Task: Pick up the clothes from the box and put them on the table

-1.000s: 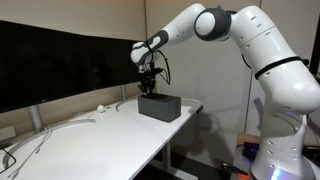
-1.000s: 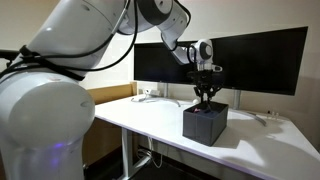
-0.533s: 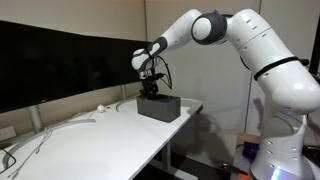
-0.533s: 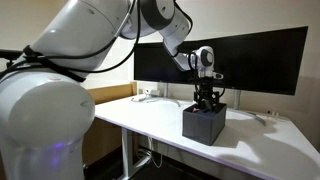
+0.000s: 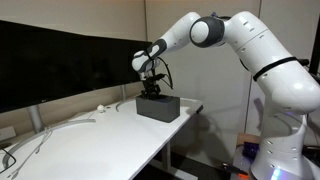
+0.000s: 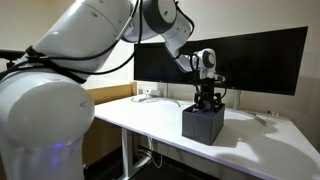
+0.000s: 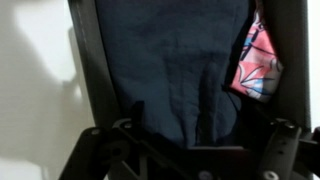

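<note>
Over the black box [image 5: 160, 108], the gripper [image 7: 185, 138] is held with its jaws spread apart. Within the box, a navy garment [image 7: 170, 60] is seen, with a pink-and-red patterned garment [image 7: 256, 62] against one box wall.

the patterned garment [image 7: 256, 62] is partly covered by the navy garment [image 7: 170, 70] in the blurred wrist view, where the box [image 7: 88, 70] is cut off. in the first exterior view both garments are hidden by the box [image 5: 158, 107] [image 6: 203, 124].
</note>
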